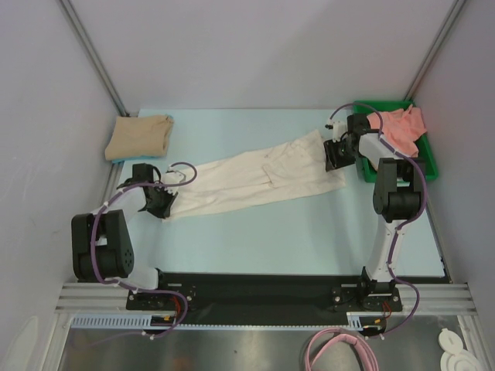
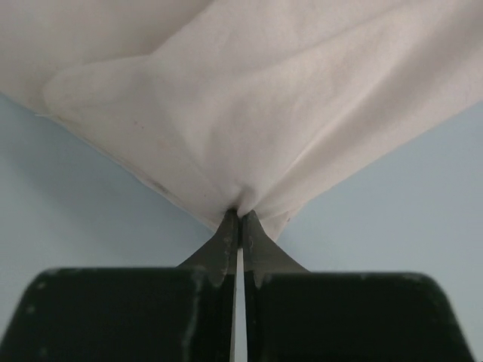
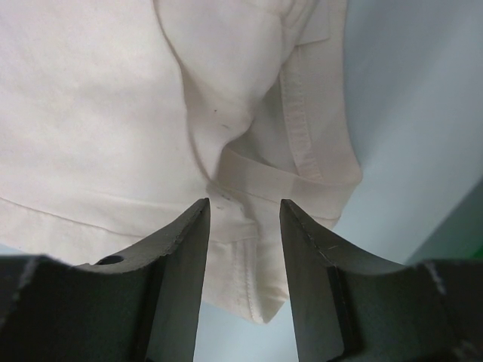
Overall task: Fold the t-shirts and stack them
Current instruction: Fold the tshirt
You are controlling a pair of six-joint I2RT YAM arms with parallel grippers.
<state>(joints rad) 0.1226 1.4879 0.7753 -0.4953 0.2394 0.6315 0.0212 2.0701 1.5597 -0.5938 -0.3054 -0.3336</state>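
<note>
bright even light, soft shadows, faint blur

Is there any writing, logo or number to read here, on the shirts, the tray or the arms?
None can be read.
The cream shirt, tan shirt, pink shirt and green tray show no print.
No legible label shows on the arms.

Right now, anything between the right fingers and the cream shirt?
Nothing visible. The hem of the cream shirt lies directly ahead of the open right fingers. The left fingers are shut on its other end.
</note>
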